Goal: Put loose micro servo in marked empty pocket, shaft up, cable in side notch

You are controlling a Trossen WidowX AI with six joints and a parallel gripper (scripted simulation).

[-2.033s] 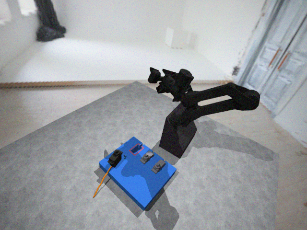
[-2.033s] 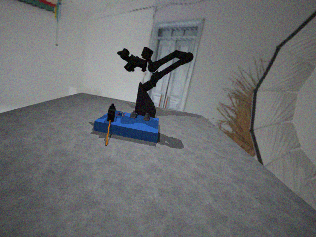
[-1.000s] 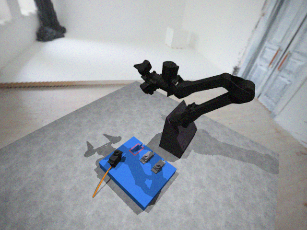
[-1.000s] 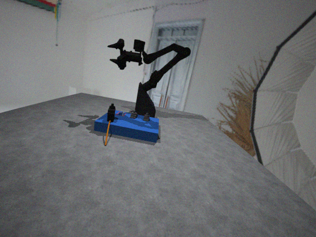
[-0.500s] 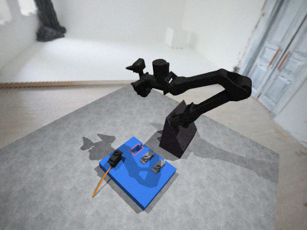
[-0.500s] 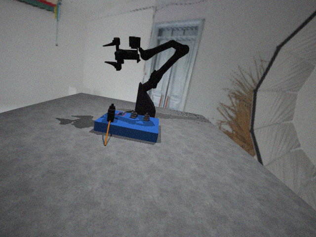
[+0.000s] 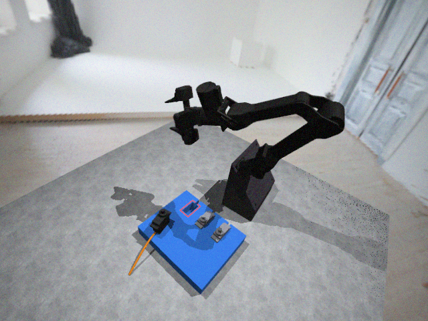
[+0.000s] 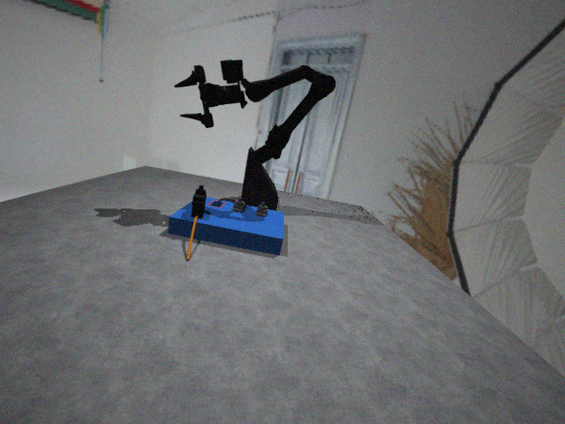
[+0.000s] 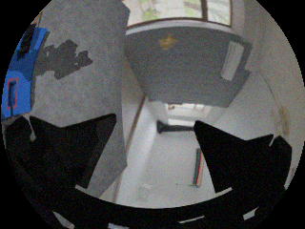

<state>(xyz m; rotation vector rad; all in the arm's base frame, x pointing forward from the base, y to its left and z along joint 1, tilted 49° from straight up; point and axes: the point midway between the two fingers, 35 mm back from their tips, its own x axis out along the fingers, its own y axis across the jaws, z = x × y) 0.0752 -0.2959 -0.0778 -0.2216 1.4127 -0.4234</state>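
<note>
The loose micro servo (image 7: 160, 221) (image 8: 199, 202) (image 9: 26, 42) is black and stands on the blue deck (image 7: 204, 265) (image 8: 228, 232) (image 9: 24, 102) near its left edge, shaft end up. Its orange cable (image 7: 141, 253) (image 8: 192, 237) slopes over the deck's edge towards the table. The marked pocket (image 7: 190, 208) (image 8: 217, 203) (image 9: 12, 93) is empty, outlined in pinkish red, with a side notch. My gripper (image 7: 168, 115) (image 8: 178, 101) (image 9: 156, 121) is wide open and empty, high above and behind the deck. Its fingers point sideways, away from the arm's base.
Two grey servos (image 7: 205, 219) (image 7: 220, 232) sit in the deck in a row with the pocket. They also show in the exterior view (image 8: 238, 205) (image 8: 261, 209). The arm's dark base mount (image 7: 253, 193) (image 8: 258, 186) stands on the grey table (image 7: 86, 276) (image 8: 274, 319) close behind the deck.
</note>
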